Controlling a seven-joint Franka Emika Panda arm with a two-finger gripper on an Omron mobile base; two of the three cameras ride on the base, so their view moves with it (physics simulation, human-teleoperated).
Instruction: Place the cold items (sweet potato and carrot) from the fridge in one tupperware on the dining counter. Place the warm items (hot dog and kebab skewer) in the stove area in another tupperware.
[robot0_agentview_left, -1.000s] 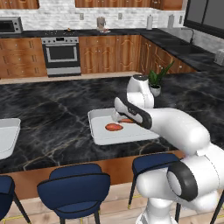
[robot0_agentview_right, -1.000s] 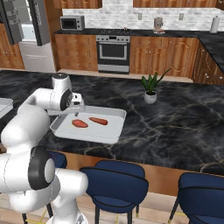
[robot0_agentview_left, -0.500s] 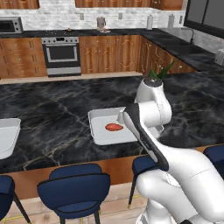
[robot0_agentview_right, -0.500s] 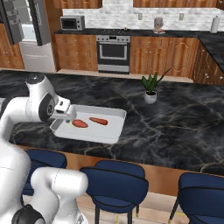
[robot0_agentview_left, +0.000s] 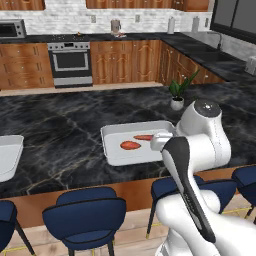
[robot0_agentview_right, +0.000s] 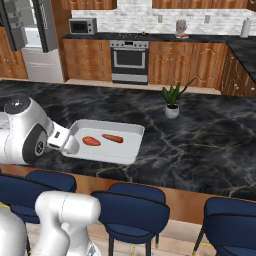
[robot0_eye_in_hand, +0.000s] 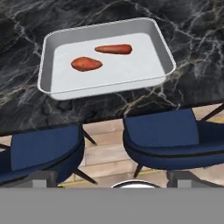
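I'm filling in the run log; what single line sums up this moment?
stage: cold items done | tub: holds sweet potato and carrot, apart | second tub: counter's left edge | end effector: open, empty

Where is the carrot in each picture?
Left base view: the carrot lies in the tupperware, right of the sweet potato.
Right base view: carrot in the same tupperware, right of the sweet potato.
Hand view: carrot near the top, up and right of the sweet potato.
Shared landmark: the white tupperware on the dark counter.
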